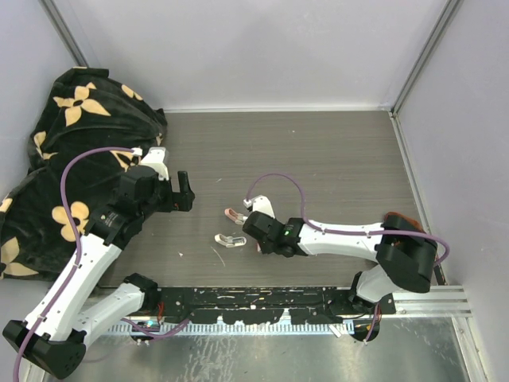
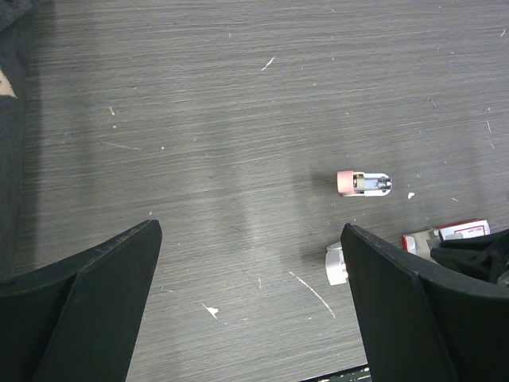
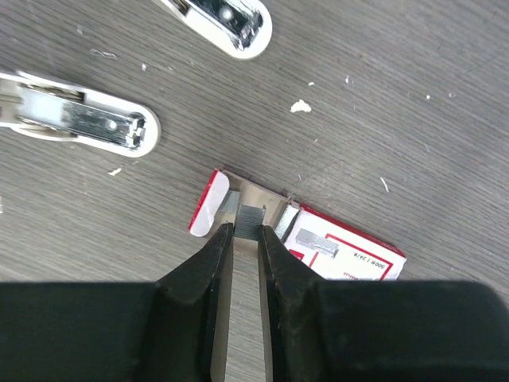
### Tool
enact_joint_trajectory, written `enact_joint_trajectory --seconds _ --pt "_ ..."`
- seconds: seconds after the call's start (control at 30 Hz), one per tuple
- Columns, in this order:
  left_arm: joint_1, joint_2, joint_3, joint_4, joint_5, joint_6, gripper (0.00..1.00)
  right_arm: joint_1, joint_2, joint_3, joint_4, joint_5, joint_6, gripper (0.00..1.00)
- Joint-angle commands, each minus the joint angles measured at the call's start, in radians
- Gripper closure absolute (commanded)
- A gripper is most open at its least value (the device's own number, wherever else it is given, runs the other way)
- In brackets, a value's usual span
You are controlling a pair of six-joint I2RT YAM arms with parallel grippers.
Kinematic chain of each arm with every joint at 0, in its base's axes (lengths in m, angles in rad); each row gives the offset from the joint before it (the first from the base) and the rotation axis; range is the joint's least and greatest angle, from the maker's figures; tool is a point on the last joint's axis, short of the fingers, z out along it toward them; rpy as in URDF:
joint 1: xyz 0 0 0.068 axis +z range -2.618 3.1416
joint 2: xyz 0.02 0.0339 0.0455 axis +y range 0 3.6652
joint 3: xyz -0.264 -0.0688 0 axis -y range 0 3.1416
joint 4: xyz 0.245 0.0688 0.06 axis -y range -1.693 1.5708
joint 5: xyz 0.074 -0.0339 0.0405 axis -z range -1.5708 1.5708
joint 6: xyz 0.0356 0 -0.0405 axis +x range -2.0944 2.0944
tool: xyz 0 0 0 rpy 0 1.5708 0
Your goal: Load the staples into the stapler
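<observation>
Right claw (image 3: 245, 230) narrow, one finger on each side of a strip (image 3: 253, 216) in the slid-out tray of the box (image 3: 350, 256); whether the pads bite yet cannot be told; the box lies under the tips and off to their right. Near stapler (image 3: 79, 119) ahead-left of the tips, channel up; far stapler (image 3: 227, 20) further ahead. Left claw (image 2: 248, 229) wide, holding nothing, well apart from the work.

Risks: a hard or skewed pinch may snap the strip or shed staples; tips catching the tray wall may drag or lift the whole box; a shallow hold may drop the strip short of the stapler.
</observation>
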Motion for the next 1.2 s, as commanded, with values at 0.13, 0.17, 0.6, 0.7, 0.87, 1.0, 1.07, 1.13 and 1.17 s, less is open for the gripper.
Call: enact_joint_trajectory --seconds 0.13,0.17,0.6,0.7,0.87,1.0,1.07,1.13,1.17 --pt "0.004 -0.011 0.0 0.021 -0.008 0.01 0.02 0.005 -0.072 0.033 -0.025 0.008 -0.036 0.83" --pt "0.004 -0.01 -0.001 0.021 -0.008 0.01 0.02 0.004 -0.076 0.028 -0.03 0.007 -0.046 0.83" --pt "0.004 0.003 -0.001 0.021 -0.005 0.009 0.02 -0.042 -0.133 -0.054 -0.046 -0.081 -0.128 0.83" --pt "0.004 0.005 -0.001 0.021 -0.005 0.008 0.02 -0.054 -0.125 -0.064 -0.037 -0.063 -0.122 0.83" --pt "0.004 0.008 0.0 0.019 -0.002 0.008 0.02 -0.088 -0.131 -0.084 -0.028 -0.073 -0.12 0.83" --pt "0.004 0.007 0.001 0.019 -0.003 0.009 0.02 -0.104 -0.136 -0.1 -0.014 -0.093 -0.134 0.82" --pt "0.004 0.008 0.002 0.019 -0.002 0.009 0.02 -0.108 -0.128 -0.104 -0.012 -0.091 -0.14 0.82" --pt "0.004 0.007 0.0 0.019 -0.003 0.01 0.02 -0.113 -0.118 -0.107 -0.009 -0.09 -0.145 0.82" --pt "0.004 0.008 0.0 0.019 -0.002 0.01 0.02 -0.113 -0.114 -0.108 -0.006 -0.09 -0.147 0.81"
